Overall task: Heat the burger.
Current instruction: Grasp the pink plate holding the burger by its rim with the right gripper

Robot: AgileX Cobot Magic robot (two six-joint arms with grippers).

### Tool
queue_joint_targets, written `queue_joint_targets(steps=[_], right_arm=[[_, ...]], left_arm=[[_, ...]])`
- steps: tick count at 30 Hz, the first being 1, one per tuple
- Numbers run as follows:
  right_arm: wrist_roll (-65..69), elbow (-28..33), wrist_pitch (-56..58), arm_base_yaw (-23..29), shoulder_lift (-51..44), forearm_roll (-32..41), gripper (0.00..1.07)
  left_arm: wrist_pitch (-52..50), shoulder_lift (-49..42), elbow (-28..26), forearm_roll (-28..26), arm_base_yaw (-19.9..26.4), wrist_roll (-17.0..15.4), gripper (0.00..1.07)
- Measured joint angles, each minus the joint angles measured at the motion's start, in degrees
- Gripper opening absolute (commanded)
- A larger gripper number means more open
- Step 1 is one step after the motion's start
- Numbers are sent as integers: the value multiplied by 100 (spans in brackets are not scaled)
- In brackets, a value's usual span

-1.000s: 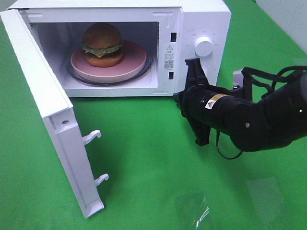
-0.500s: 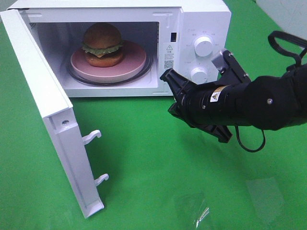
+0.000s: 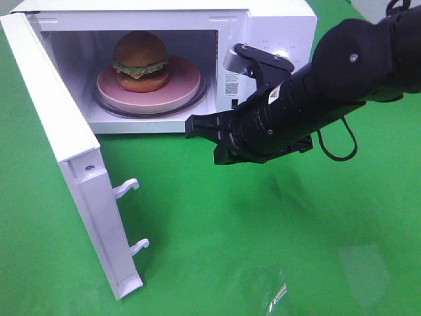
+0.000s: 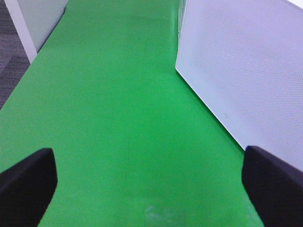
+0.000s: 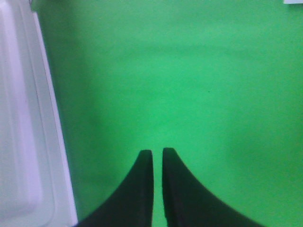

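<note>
The burger, with brown bun, green lettuce and yellow cheese, sits on a round pink plate inside the white microwave. The microwave door stands wide open at the left. My right gripper is shut and empty. It hovers low in front of the microwave's opening, pointing left toward the door; in the right wrist view its tips almost touch over green cloth. My left gripper is open and empty over the cloth, beside a white dotted panel; it is out of the high view.
The right arm hides most of the microwave's control panel; one knob peeks above it. Two latch hooks stick out of the door's edge. A clear plastic scrap lies on the green cloth at the front.
My right arm has swung up and to the left, from beside the microwave's knobs to in front of the open cavity. The burger, plate and door have not moved.
</note>
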Motion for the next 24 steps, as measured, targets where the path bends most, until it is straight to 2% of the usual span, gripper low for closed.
queue_joint_targets(steps=[4, 5, 8, 10, 14, 17, 18, 19, 20, 21, 22, 23, 24], right_arm=[[-705, -132, 338, 0, 0, -63, 9], [-1249, -172, 516, 0, 0, -212, 9], [-1524, -178, 584, 0, 0, -292, 10], [-2865, -183, 945, 0, 0, -1071, 11], [-3816, -183, 985, -6, 0, -1501, 12], [-4142, -183, 991, -6, 0, -1553, 12], [-5013, -183, 991, -6, 0, -1587, 13], [-5013, -183, 991, -6, 0, -1587, 13], [-5689, -183, 997, -6, 0, -1610, 13], [-5689, -183, 997, -6, 0, -1610, 13], [-6446, -183, 997, -6, 0, -1639, 14], [-6446, -183, 997, -6, 0, -1639, 14], [-7294, -183, 997, -6, 0, -1639, 15]], left_arm=[[0, 0, 0, 0, 0, 0, 98], [0, 0, 0, 0, 0, 0, 98], [0, 0, 0, 0, 0, 0, 98], [0, 0, 0, 0, 0, 0, 98], [0, 0, 0, 0, 0, 0, 98], [0, 0, 0, 0, 0, 0, 98], [0, 0, 0, 0, 0, 0, 98], [0, 0, 0, 0, 0, 0, 98], [0, 0, 0, 0, 0, 0, 98], [0, 0, 0, 0, 0, 0, 98], [0, 0, 0, 0, 0, 0, 98], [0, 0, 0, 0, 0, 0, 98], [0, 0, 0, 0, 0, 0, 98]])
